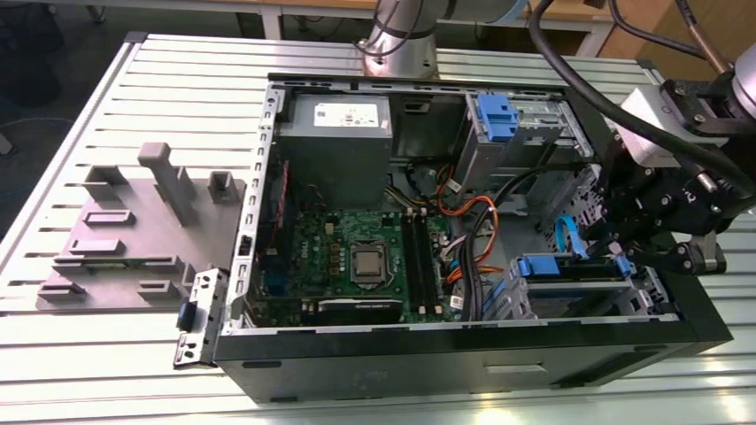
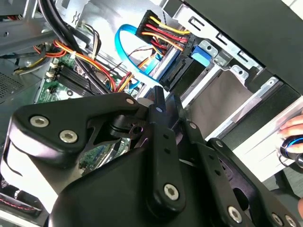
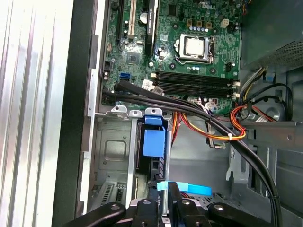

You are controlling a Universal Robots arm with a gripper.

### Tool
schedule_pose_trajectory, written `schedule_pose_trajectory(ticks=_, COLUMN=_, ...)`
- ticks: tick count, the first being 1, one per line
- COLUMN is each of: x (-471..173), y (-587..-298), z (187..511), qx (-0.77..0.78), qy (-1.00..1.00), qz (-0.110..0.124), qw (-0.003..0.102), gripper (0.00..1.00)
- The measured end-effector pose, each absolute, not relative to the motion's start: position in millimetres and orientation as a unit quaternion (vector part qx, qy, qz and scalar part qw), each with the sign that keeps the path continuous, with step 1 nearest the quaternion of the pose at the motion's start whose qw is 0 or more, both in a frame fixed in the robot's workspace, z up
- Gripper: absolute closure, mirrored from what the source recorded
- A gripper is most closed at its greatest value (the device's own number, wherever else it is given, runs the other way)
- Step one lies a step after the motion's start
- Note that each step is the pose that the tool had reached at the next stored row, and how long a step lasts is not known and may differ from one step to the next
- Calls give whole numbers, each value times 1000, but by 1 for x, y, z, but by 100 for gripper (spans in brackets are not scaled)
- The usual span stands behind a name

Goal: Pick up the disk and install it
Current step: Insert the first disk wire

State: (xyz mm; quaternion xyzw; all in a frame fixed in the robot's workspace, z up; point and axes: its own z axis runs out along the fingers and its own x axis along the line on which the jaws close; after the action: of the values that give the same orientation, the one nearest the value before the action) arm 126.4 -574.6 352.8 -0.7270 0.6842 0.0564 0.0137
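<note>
one gripper (image 1: 622, 257) was held over the lower drive cage (image 1: 579, 288) of the open computer case (image 1: 473, 350) on the desk (image 1: 71, 124). the jaws looked drawn together; whether on the disk could not be told. the disk seemed seated edgewise in the cage, under its blue latch (image 3: 154, 142).

Matt black metal gripper (image 2: 158, 101) links, bare silver sheet-metal drive cage (image 3: 111, 151), glossy blue plastic latch (image 3: 154, 141).

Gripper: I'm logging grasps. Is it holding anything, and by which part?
Cannot tell. The gripper sits over a blue strip beside the drive cage, but its contact is hidden.
</note>
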Motion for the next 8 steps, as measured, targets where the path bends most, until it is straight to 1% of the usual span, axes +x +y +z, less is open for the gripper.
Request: schedule_pose_trajectory(ticks=8, x=136, y=-574, z=352, qx=-720, qy=691, qz=56, qw=14, gripper=77)
